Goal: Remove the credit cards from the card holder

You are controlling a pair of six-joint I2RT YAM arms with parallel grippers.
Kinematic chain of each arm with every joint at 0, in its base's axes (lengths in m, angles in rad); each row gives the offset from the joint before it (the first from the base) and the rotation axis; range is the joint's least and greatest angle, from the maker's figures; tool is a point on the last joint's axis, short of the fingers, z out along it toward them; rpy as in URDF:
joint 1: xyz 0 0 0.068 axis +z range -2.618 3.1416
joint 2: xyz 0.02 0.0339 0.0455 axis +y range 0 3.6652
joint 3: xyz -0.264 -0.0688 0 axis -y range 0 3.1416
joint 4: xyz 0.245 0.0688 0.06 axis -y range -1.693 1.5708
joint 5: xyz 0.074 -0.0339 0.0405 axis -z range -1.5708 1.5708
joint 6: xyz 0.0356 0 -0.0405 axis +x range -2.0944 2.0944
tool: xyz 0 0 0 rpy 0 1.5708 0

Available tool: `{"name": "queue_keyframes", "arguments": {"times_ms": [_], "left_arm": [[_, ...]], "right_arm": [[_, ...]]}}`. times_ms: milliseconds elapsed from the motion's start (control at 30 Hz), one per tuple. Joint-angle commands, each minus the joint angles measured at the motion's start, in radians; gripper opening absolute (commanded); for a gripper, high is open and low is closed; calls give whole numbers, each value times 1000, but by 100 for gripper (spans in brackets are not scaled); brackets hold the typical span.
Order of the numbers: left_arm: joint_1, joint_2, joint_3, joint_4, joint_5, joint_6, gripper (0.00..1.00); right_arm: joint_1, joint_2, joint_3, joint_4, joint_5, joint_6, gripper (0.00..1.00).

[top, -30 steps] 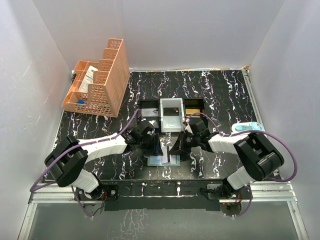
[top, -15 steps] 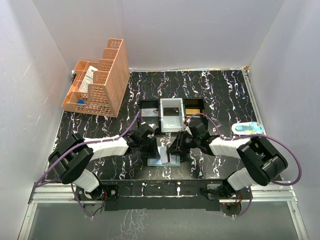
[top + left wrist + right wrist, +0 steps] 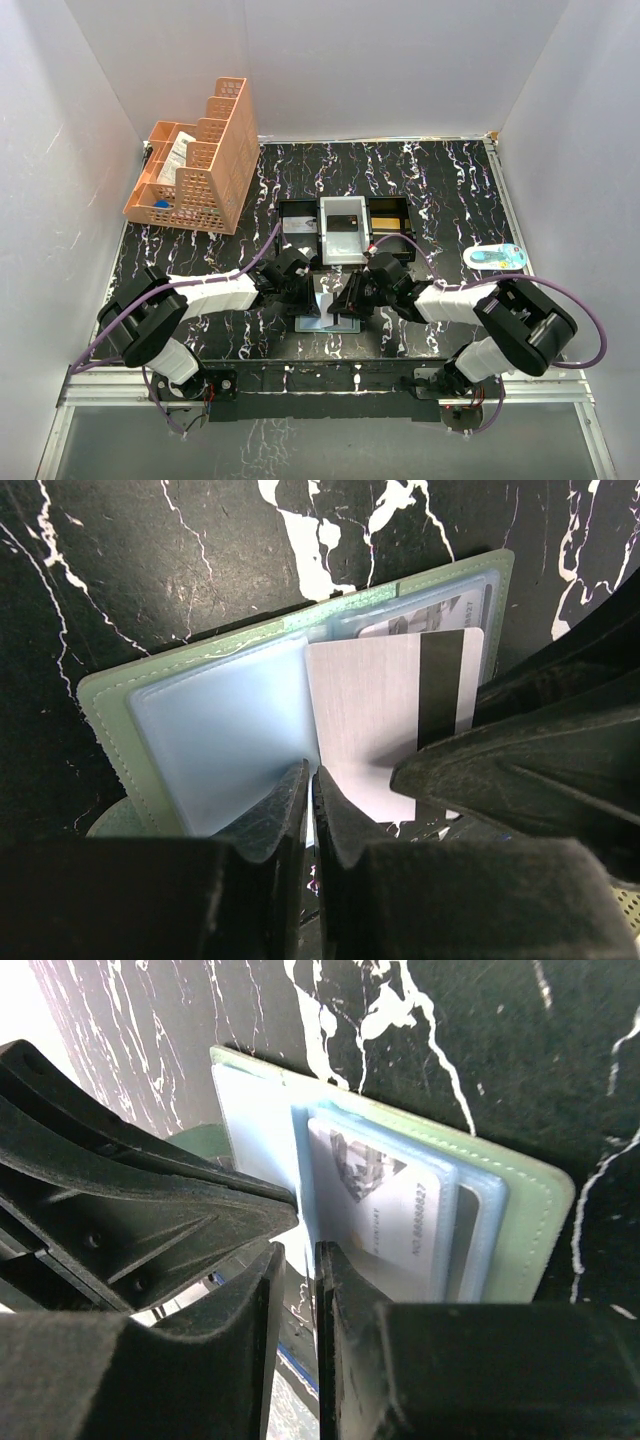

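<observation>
The card holder [image 3: 318, 322] lies open at the table's near edge, grey-green rim [image 3: 100, 720] around a pale blue inside. A silver credit card [image 3: 375, 720] with a black stripe sticks out of its right panel. Another white card [image 3: 395, 1215] with a number sits in a pocket of the holder [image 3: 530, 1230]. My left gripper [image 3: 311, 780] is shut, pinching the silver card's edge by the fold. My right gripper [image 3: 297, 1265] is part open around a thin pale blue sleeve edge of the holder. The two grippers [image 3: 310, 293] [image 3: 347, 299] meet over the holder.
A black-and-white three-compartment tray [image 3: 296, 214] stands just behind the holder. An orange lattice organiser [image 3: 205, 160] is at the back left. A small blue and white object [image 3: 495, 256] lies at the right edge. White walls enclose the table.
My right gripper has moved left onto the holder. My left gripper has shifted slightly towards it. A pale card now stands up between them.
</observation>
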Motion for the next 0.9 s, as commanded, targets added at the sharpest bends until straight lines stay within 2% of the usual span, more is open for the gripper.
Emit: {"name": "queue_keyframes", "arguments": {"times_ms": [0,100,233,300,333,467,500,633,700,800,867], "left_arm": [[-5,23,-22,-95,-73,14,7],[-5,22,-22,-99,-72,13,6],[-5,9,-27,-102,-75,15,7],[-5,9,-27,-105,-75,16,7],[-5,8,-25,-105,-75,17,7],[-5,1,-21,-122,-80,18,6],[-5,-5,-22,-128,-86,18,7],[-4,-43,-10,-161,-120,22,16],[-5,-75,4,-202,-191,22,20],[-5,-154,15,-261,-282,17,37],[-4,-218,28,-297,-333,25,44]], "right_arm": [[27,-13,-4,78,86,39,14],[27,-51,-7,38,132,31,12],[25,-87,-4,-13,154,10,19],[25,-87,-3,-4,140,9,19],[25,-84,-2,6,131,8,18],[25,-55,25,3,98,-2,0],[25,-51,39,-22,100,-22,0],[25,-95,79,-110,160,-74,0],[23,-141,73,-96,178,-88,0],[21,-205,71,-77,210,-115,0],[21,-238,79,-81,226,-142,0]]}}
